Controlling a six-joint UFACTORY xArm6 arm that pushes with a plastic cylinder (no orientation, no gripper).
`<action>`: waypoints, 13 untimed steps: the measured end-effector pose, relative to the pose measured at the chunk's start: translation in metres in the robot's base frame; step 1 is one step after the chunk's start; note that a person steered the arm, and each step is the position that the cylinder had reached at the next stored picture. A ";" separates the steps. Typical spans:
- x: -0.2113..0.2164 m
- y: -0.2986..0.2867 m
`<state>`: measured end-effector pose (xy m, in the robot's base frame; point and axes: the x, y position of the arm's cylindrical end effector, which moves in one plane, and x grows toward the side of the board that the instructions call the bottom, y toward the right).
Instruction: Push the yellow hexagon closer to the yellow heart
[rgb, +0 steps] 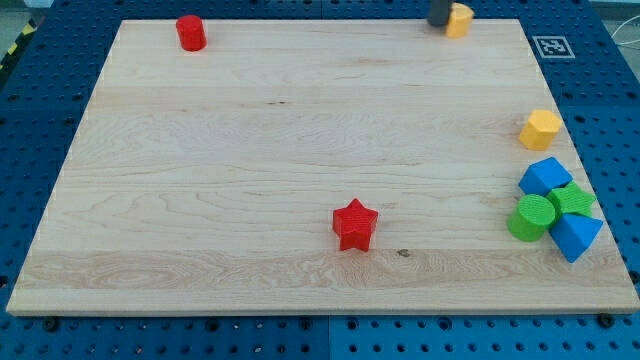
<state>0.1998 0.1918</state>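
The yellow hexagon (540, 129) lies near the board's right edge, in the upper half of the view. A second yellow block (460, 19), apparently the yellow heart, lies at the board's top edge, right of centre. My tip (438, 24) shows as a dark rod end at the top edge. It stands right against that block's left side, far up and to the left of the hexagon.
A red cylinder (191, 32) sits at the top left and a red star (354, 224) at the bottom centre. Below the hexagon at the right edge is a cluster: a blue block (545, 177), a green block (574, 199), a green cylinder (531, 217) and a blue triangle (575, 236).
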 end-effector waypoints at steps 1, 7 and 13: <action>0.025 0.009; 0.243 0.051; 0.194 0.100</action>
<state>0.3938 0.2913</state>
